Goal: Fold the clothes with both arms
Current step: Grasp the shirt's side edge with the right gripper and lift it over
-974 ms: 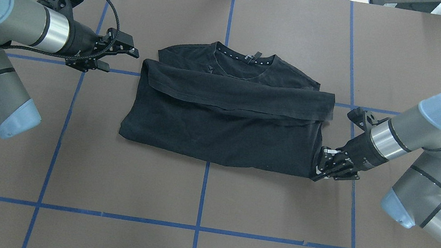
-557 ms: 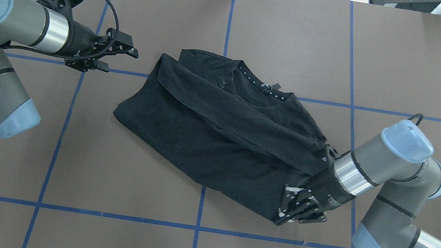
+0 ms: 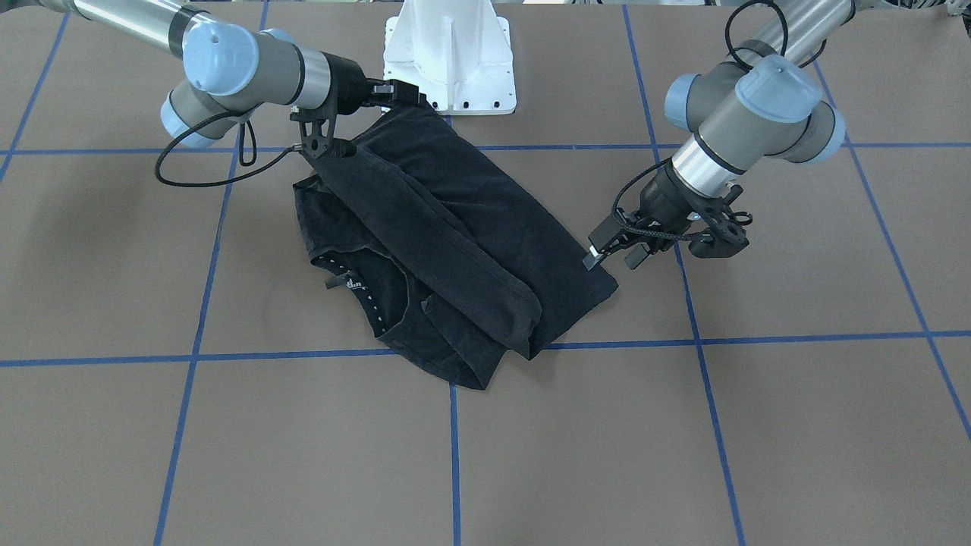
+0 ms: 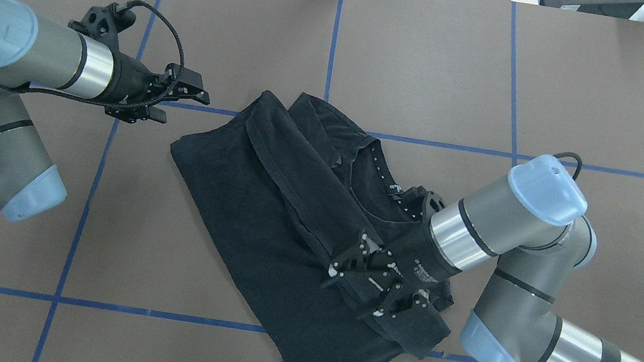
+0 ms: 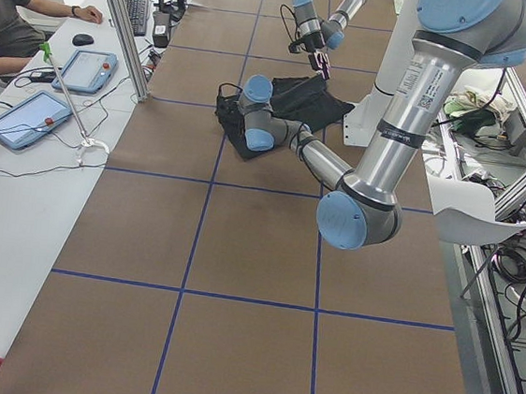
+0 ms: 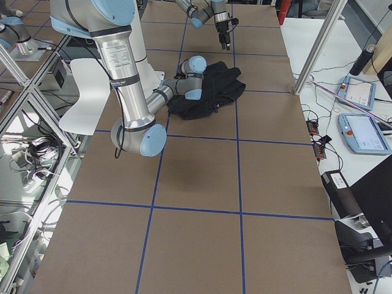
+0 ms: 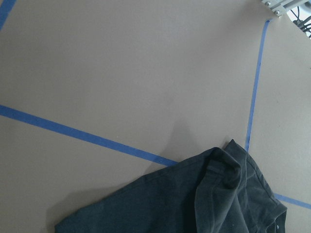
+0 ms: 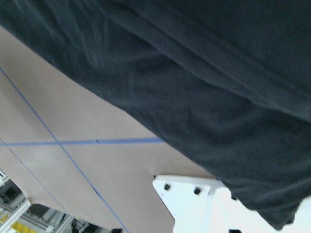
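T-shirt [image 4: 268,198] released from right claw [image 4: 374,281]

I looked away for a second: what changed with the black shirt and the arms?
The right gripper dragged its corner of the black T-shirt toward the robot's base, swinging the shirt diagonal. It is now opening. The left gripper shifted only slightly, open and off the shirt.

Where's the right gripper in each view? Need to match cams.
Front-facing: right gripper, upper left, at the black T-shirt's corner by the white pedestal base.
Overhead: lower centre-right, on the shirt.
Exterior left: upper centre, just beyond the shirt.
Exterior right: not clearly visible, at the shirt past the near arm's elbow.
Left wrist: not in it.
Right wrist: not in it; only shirt and pedestal.
Shared landmark: the white pedestal base.
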Controlling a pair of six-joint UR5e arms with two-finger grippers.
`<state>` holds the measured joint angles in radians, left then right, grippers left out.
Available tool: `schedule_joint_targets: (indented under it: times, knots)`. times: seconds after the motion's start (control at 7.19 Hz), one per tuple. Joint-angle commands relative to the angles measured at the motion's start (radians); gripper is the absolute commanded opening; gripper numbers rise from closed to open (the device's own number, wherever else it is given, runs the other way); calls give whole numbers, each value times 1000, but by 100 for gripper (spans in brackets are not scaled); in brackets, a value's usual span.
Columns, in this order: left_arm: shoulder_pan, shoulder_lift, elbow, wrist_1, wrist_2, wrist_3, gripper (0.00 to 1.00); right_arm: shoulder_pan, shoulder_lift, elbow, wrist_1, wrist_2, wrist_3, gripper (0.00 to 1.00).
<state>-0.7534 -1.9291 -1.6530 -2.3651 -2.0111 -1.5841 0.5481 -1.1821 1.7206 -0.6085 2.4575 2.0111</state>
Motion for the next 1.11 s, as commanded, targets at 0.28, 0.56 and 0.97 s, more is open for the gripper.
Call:
schedule_joint_targets:
  times: [0.28,0.56,0.97]
  knots:
    - [63,13,85,0,78,-2,98,104,6,-10,-2,-162,-91,100]
    - [83,-4,140,-3,98,-2,96,105,7,-10,-2,-170,-94,100]
    - [109,-7,139,-5,98,-5,56,110,6,-10,-2,-169,-94,100]
